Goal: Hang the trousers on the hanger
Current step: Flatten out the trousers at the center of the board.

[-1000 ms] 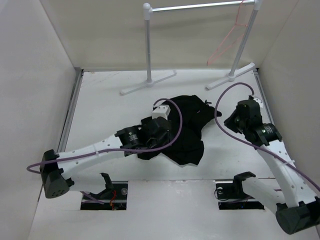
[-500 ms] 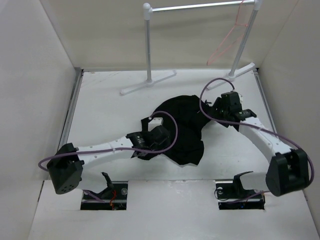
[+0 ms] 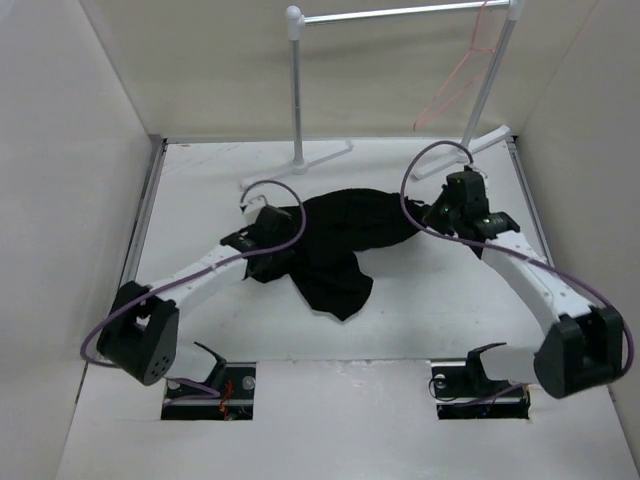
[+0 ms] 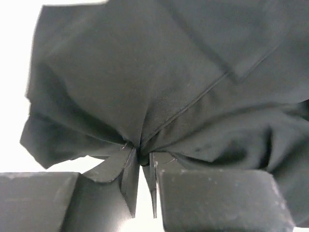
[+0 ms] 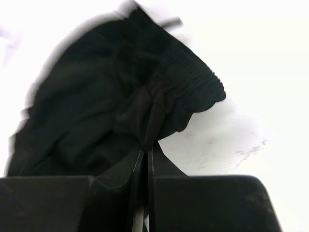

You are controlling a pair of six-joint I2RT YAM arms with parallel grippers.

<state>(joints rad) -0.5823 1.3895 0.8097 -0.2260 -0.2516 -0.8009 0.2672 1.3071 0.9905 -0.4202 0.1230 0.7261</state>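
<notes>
The trousers (image 3: 340, 235) stretch between both arms over the table (image 3: 200, 190), well apart from the hanger (image 3: 455, 85) on the rail (image 3: 400, 12); hanging them is yet to do. Wrist views show the left gripper (image 4: 141, 157) and right gripper (image 5: 147, 150) pinched tight on cloth; only the top view shows the hanger.

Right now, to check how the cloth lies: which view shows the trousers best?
The top external view: the trousers show whole, spread between the left gripper and the right gripper. Each wrist view shows only bunched cloth pinched in its own fingers.
</notes>
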